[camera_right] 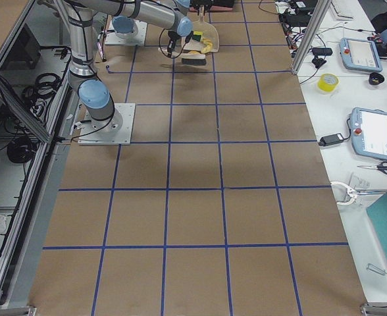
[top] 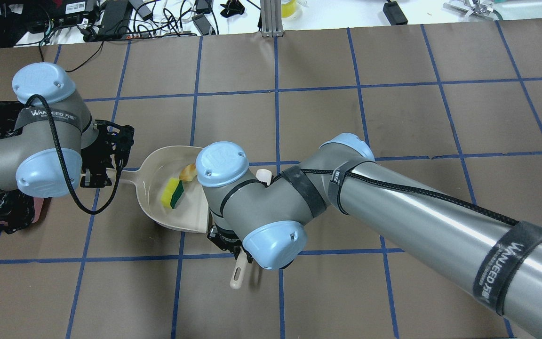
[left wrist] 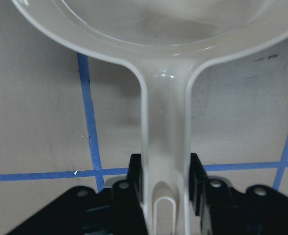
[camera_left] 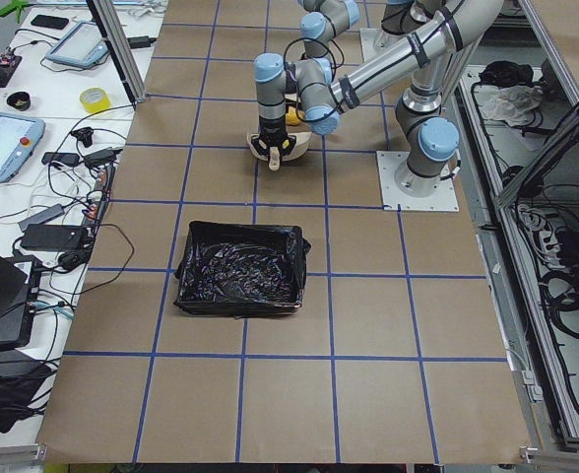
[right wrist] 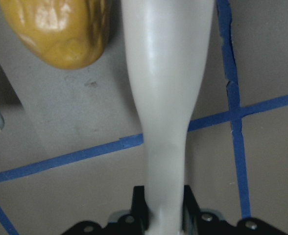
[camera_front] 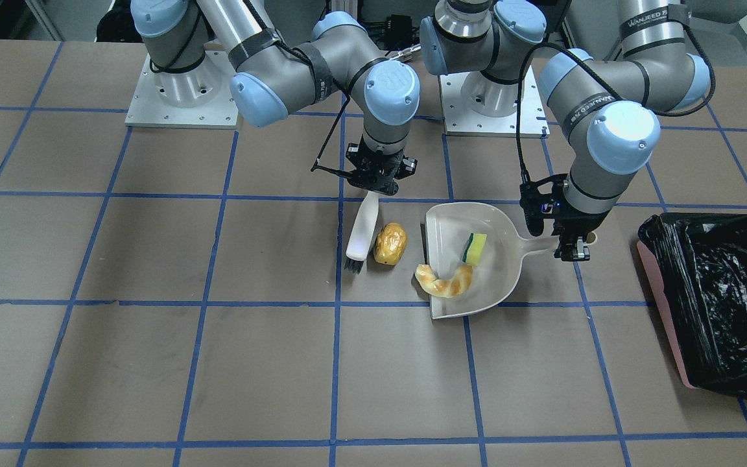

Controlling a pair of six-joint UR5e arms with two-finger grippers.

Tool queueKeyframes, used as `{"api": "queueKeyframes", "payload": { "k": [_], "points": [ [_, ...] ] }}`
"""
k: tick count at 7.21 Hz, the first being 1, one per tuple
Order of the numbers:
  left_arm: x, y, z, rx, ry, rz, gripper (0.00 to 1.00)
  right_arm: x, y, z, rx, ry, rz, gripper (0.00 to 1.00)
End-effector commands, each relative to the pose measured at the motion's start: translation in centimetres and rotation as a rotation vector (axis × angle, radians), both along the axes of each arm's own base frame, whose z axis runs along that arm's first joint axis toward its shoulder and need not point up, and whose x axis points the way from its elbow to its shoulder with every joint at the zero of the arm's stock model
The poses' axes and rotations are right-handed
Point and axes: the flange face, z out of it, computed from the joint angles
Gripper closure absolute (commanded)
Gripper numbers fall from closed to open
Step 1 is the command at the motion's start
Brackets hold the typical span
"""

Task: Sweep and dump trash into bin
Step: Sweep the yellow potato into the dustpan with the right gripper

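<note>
Brush [camera_front: 362, 233]: front-facing view; its handle is clamped in the right gripper [camera_front: 377, 176], bristles down on the table just beside the potato-like piece [camera_front: 390, 244]
Potato-like piece: the only trash fully outside the dustpan [camera_front: 509, 275], lying between brush and pan lip; sweeping it in looks like the step in hand, so push low and steady toward the lip, since the lump may roll aside
Croissant [camera_front: 445, 280]: lies across the lip, partly out; the same stroke should nudge it in
Left gripper [camera_front: 571, 250]: closed on the pan's handle; hold the lip flat to the table
Bin [camera_front: 723, 305]: well apart, beyond the left arm
Sponge [top: 173, 193]: overhead view; inside the pan, while the right arm hides the potato
Left wrist view: the jaws pinch the handle from both sides
Right wrist view: the brush handle sits between the jaws, potato just beside it
</note>
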Motion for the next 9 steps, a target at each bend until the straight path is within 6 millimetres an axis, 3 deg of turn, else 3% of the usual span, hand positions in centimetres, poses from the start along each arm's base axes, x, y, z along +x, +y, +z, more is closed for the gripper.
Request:
{"api": "queueKeyframes", "payload": {
  "k": [1, 3, 4, 5, 7, 9],
  "points": [
    [0.0, 0.0, -0.1, -0.001, 0.0, 0.002, 1.0, 0.1, 0.0, -0.4, 0.003, -0.001, 0.002, 1.0],
    [0.0, 0.0, -0.1, -0.002, -0.001, 0.02, 1.0, 0.9, -0.7, -2.4, 0.012, -0.023, -0.016, 1.0],
    [0.0, 0.0, -0.1, -0.002, -0.001, 0.02, 1.0, 2.2, -1.8, -2.1, 0.01, -0.06, -0.054, 1.0],
    [0.0, 0.0, -0.2, 0.0, -0.002, 0.019, 1.0, 4.2, -3.4, -0.7, 0.005, -0.087, -0.106, 1.0],
    [0.0, 0.2, -0.5, 0.008, 0.001, 0.013, 1.0, 9.3, -4.3, -2.5, 0.009, -0.078, -0.096, 1.0],
    [0.0, 0.2, -0.5, 0.009, 0.0, 0.016, 1.0, 12.3, -5.4, -1.3, -0.022, -0.106, -0.091, 1.0]
  ]
}}
